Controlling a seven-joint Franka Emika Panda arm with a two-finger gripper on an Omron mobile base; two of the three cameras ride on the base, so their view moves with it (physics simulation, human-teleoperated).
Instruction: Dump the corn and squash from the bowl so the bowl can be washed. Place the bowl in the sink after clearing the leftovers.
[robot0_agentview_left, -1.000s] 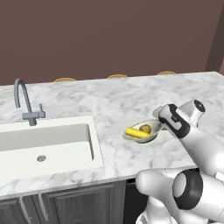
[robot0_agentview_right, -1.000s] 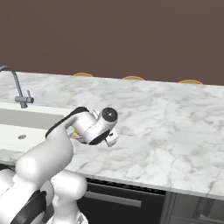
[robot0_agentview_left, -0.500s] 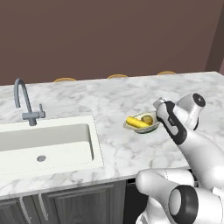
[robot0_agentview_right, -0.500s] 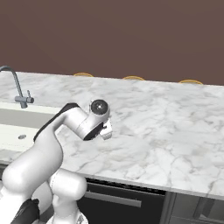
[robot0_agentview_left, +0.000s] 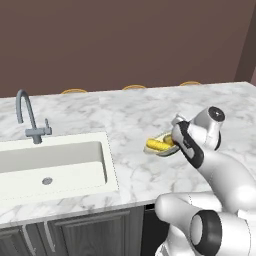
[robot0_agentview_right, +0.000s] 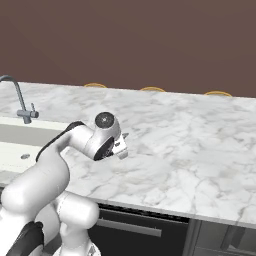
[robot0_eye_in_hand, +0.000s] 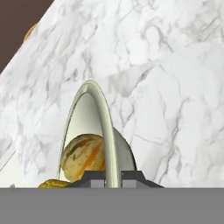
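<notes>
Gripper (robot0_agentview_left: 175, 139) clamps the rim of the bowl (robot0_agentview_left: 165, 148), apparently raised just above the counter (robot0_agentview_left: 130, 115), right of the sink (robot0_agentview_left: 52, 165); corn (robot0_agentview_left: 156, 145) and squash (robot0_eye_in_hand: 83, 157) inside

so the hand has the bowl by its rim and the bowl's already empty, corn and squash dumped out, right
Not quite. The hand does have the bowl by its rim, but the bowl isn't empty: the hand view shows the squash and the corn inside it, and the left base view shows the corn in the bowl above the counter.
</notes>
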